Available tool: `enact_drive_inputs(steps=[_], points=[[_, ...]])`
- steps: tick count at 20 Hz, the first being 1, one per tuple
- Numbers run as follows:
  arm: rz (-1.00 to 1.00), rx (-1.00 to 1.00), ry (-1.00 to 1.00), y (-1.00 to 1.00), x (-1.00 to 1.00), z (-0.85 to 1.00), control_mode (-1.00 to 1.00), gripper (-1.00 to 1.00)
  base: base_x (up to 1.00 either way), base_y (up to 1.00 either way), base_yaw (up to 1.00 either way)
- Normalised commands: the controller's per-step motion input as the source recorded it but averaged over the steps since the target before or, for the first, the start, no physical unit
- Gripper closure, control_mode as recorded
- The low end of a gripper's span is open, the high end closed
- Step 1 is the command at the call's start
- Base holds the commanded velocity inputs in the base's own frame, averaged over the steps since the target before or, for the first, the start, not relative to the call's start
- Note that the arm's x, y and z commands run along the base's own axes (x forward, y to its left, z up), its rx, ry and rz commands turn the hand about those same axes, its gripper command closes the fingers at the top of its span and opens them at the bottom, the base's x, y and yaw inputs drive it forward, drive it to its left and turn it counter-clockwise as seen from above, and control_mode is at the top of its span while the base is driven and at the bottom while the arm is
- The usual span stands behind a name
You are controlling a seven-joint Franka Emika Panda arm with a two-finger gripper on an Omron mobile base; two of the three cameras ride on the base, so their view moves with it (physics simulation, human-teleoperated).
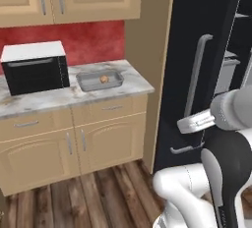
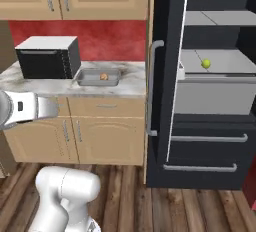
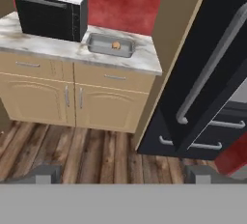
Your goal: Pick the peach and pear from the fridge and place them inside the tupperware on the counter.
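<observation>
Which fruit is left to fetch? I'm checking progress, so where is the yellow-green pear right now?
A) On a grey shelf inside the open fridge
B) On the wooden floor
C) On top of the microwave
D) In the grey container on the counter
A: the pear sits on a grey shelf inside the open fridge, while the container holds the orange peach.

Low pale grey tupperware (image 2: pixel 98 78) on marble-topped table (image 2: pixel 60 88), right of white-topped black microwave (image 2: pixel 47 57); small red-orange peach (image 2: pixel 104 76) inside it. Yellow-green pear (image 2: pixel 205 64) on shelf in tall black fridge (image 2: pixel 210 136), right of table.
</observation>
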Motion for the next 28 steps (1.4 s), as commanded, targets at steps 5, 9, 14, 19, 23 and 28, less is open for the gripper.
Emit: enact_drive_inputs(steps=[5,9,14,19,23,28], points=[[0.00,0.00,0.00,0.00,0.00,0.00,1.00,-1.00,-0.06,-0.95,-0.09],[0.00,0.00,0.00,0.00,0.00,0.00,1.00,-1.00,0.01,-1.00,-0.08],[0.00,0.00,0.00,0.00,0.00,0.00,1.00,-1.00,0.04,-1.00,-0.08],[0.00,0.00,0.00,0.00,0.00,0.00,1.00,-1.00,0.00,-0.90,-0.05],[0.00,0.00,0.00,0.00,0.00,0.00,1.00,-1.00,0.13,-0.61,-0.01],[0.00,0.00,0.00,0.00,0.00,0.00,1.00,-1.00,0.40,-0.14,0.00]])
